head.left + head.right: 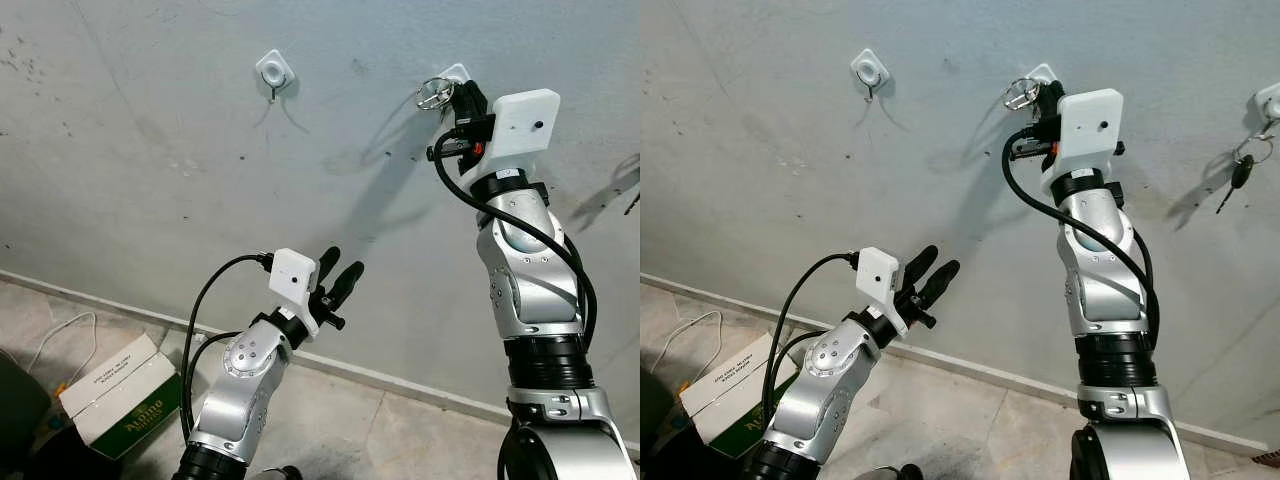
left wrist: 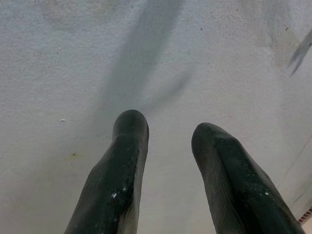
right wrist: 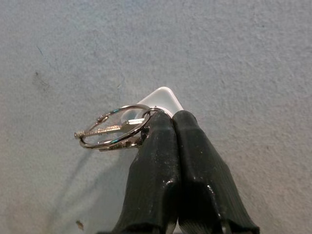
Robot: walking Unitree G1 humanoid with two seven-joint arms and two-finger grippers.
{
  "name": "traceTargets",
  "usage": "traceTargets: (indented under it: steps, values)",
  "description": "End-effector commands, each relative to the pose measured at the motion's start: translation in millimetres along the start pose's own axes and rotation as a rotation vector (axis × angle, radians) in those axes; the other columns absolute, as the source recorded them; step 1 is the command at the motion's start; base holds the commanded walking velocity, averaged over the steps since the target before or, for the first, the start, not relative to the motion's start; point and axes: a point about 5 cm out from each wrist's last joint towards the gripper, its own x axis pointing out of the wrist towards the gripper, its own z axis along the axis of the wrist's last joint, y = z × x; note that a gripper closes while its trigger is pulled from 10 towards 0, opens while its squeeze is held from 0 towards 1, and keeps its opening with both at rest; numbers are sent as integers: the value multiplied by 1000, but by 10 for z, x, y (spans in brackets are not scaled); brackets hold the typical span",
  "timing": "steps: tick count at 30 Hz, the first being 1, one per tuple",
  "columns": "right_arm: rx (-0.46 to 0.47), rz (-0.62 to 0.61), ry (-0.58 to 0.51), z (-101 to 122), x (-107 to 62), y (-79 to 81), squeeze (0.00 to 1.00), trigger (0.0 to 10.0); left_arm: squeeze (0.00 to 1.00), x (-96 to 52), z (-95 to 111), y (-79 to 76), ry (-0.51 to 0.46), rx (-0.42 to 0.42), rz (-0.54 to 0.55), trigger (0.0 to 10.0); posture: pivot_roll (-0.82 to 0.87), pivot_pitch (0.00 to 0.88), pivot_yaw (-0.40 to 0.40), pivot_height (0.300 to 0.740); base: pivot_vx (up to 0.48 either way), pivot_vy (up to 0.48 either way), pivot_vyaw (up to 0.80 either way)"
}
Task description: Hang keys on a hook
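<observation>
My right gripper [image 3: 170, 121] is raised against the grey wall and is shut on a silver key ring with a key [image 3: 114, 127]. The ring [image 1: 432, 93] sticks out to the left of the fingertips, right in front of a small white wall hook [image 1: 456, 72]; the fingers hide most of that hook [image 3: 163, 97]. I cannot tell whether the ring touches the hook's prong. Lower down, my left gripper [image 1: 340, 262] is open, points at bare wall [image 2: 168, 129] and has nothing between its fingers.
A second white hook [image 1: 275, 70] sits bare further left on the wall. A third hook [image 1: 1268, 100] at the far right carries a dark-headed key [image 1: 1240, 172]. A cardboard box [image 1: 120, 395] and a white cable [image 1: 60, 335] lie on the tiled floor at lower left.
</observation>
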Motion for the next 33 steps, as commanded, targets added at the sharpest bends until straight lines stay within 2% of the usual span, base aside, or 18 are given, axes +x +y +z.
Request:
traceTargets:
  steps: [1,6,20,33]
  values:
    - [-3,0,0,11,-24,-22,0,10000,0,-19,-30,26,18,16,12,10000,-97,71,88,740,0,0,0]
    - [-8,-9,35,-80,-138,-68,0,10000,0,-26,-37,32,20,17,17,10000,-98,72,89,740,0,0,0]
    - [-15,-10,54,-132,-190,-69,0,10000,0,-23,-39,36,21,20,16,10000,-99,71,90,740,0,0,0]
    - [-3,16,131,-324,-280,39,0,10000,0,-18,-42,41,22,25,21,10000,-97,68,89,740,0,0,0]
